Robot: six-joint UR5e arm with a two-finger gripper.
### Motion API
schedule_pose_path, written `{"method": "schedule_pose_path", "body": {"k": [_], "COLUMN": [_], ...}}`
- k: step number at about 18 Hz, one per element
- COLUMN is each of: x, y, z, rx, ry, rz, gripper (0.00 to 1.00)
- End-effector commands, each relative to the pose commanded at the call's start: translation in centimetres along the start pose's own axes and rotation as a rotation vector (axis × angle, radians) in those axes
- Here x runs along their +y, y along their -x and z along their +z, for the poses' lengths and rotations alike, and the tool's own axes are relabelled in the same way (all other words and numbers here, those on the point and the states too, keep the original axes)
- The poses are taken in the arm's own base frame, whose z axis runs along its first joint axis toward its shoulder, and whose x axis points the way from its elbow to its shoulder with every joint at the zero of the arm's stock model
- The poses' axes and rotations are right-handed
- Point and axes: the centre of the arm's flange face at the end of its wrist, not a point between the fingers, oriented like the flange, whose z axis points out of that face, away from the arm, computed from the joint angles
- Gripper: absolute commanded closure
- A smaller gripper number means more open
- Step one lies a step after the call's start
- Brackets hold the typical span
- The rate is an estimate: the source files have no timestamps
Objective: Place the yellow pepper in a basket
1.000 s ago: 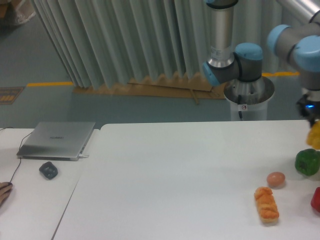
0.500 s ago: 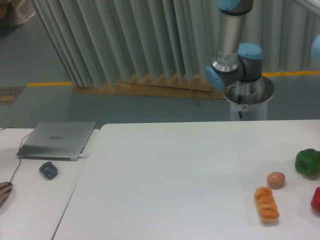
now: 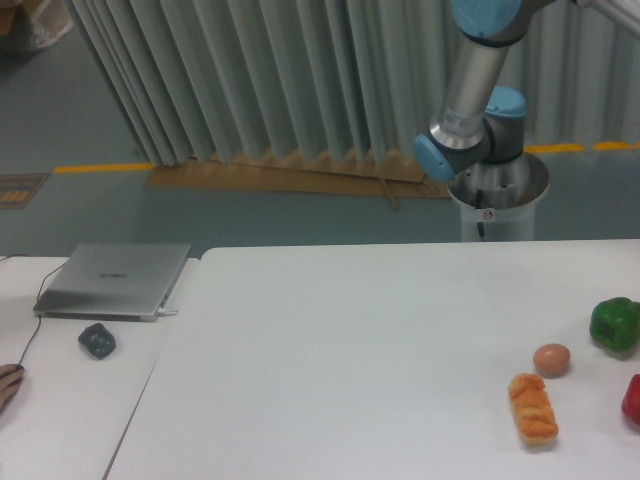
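- Since one second ago my hand and the yellow pepper went out of the picture at the right edge; neither is seen now, so its state I cannot tell.
- Only my arm (image 3: 468, 95) shows, leaning above its base.
- On the white surface (image 3: 350, 350) lie a green pepper (image 3: 614, 324), a small egg-like ball (image 3: 551, 359), an orange loaf (image 3: 532, 408) and a red thing (image 3: 632, 400) at the edge.
- At far left rest a laptop (image 3: 114, 280) and a dark mouse (image 3: 97, 340).

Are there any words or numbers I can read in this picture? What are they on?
None can be read.
Laptop: a faint mark on the closed lid, too blurred to read.
Robot base: a small red-and-white sticker, too small to read.
Floor mat at the left edge: a printed pattern, not legible.
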Motion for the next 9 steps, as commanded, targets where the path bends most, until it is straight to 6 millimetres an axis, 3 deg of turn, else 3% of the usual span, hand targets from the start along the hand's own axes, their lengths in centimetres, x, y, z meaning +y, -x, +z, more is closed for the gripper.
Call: {"method": "schedule_pose_path", "body": {"k": [6, 8, 9], "x": [-0.7, -4.1, -5.5], "y": [-0.2, -1.3, -1.5], "z": [-1.4, -4.9, -5.7], "rx": [-0.022, -0.058, -0.068], "ry": [0.001, 0.008, 0.007], "rz": [0.010, 0.007, -0.025], "gripper": [0.00, 0.00, 0.00]}}
